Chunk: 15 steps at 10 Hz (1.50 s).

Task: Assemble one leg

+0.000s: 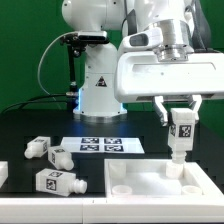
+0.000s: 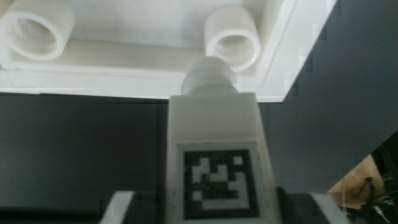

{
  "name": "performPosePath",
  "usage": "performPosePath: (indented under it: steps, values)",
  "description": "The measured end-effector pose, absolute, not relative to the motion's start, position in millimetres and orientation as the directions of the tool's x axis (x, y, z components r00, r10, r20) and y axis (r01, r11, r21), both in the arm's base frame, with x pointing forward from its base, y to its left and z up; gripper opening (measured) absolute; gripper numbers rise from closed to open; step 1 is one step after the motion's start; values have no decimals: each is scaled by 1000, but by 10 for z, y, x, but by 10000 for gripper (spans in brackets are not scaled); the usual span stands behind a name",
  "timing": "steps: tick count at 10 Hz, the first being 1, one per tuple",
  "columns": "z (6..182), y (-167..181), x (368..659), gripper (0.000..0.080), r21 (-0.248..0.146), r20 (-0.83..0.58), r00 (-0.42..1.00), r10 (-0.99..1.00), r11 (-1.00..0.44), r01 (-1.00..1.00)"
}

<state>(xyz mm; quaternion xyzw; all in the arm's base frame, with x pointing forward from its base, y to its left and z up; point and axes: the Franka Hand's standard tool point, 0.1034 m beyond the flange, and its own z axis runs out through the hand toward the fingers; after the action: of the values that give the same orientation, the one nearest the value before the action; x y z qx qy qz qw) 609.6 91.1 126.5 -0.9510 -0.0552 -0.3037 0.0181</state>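
Note:
My gripper [image 1: 182,112] is shut on a white leg [image 1: 181,135], a small post with a black-and-white tag, and holds it upright above the right front corner of the wide white panel [image 1: 150,182]. In the wrist view the leg [image 2: 217,140] points its threaded tip at a round socket [image 2: 233,40] of the panel [image 2: 107,75], just short of it. A second socket [image 2: 36,38] lies beside it. Three more legs lie on the table: two at the exterior view's left [image 1: 37,147] [image 1: 58,157], one in front [image 1: 55,183].
The marker board [image 1: 100,145] lies flat behind the panel. The robot's white base [image 1: 95,90] stands at the back. A white part [image 1: 3,174] shows at the exterior view's left edge.

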Motion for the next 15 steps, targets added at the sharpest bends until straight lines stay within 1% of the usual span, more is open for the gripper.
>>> performPosePath:
  steps: [2,3,5,8,11,14,15]
  values:
    - [1133,988,6192,284,6,581,806,111,-991,132]
    - [1074,976,6181,284,20,584,801,131,-989,147]
    - [971,1003,6179,284,19,577,806,134,-988,151]
    - [963,1085,6290,284,13,587,799,132,-988,153]
    - [834,1118,6263,285,13,580,803,139,-987,161]
    - [740,1075,6236,285,26,573,804,157,-984,174]
    - [734,1080,6238,285,31,580,798,164,-983,179]
